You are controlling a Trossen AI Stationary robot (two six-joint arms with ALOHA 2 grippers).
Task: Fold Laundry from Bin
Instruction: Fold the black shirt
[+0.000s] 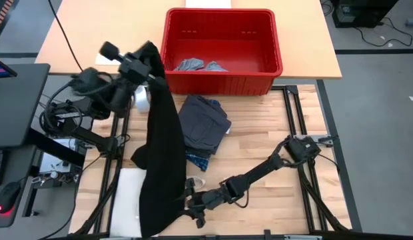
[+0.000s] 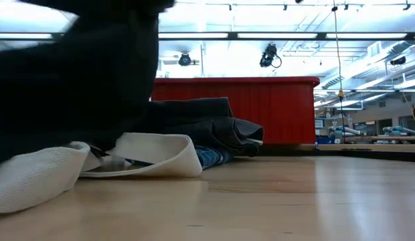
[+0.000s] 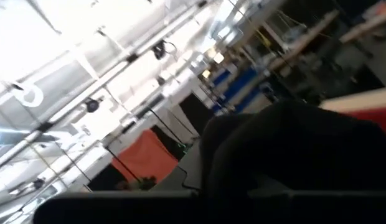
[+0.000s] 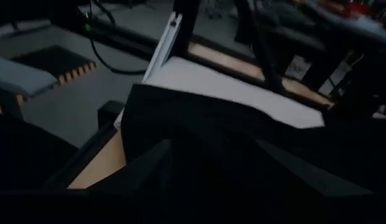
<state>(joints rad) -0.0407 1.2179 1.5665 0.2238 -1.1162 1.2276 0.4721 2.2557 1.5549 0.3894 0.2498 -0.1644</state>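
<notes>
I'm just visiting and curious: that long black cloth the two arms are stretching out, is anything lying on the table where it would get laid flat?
Yes. The black piece hangs from the left gripper near the bin. Right beside it lies a dark grey piece atop a plaid shirt, and a white cloth lies partly under it near the right gripper.

A robotics lab or workshop hall. Long strip lights (image 2: 194,35) and ceiling-hung cameras (image 2: 269,56) run overhead, benches with equipment (image 2: 368,137) stand across the room, and a monitor (image 1: 16,100), mouse (image 1: 6,198) and loose cables (image 1: 60,110) sit beside the wooden tabletop (image 1: 260,153).
</notes>
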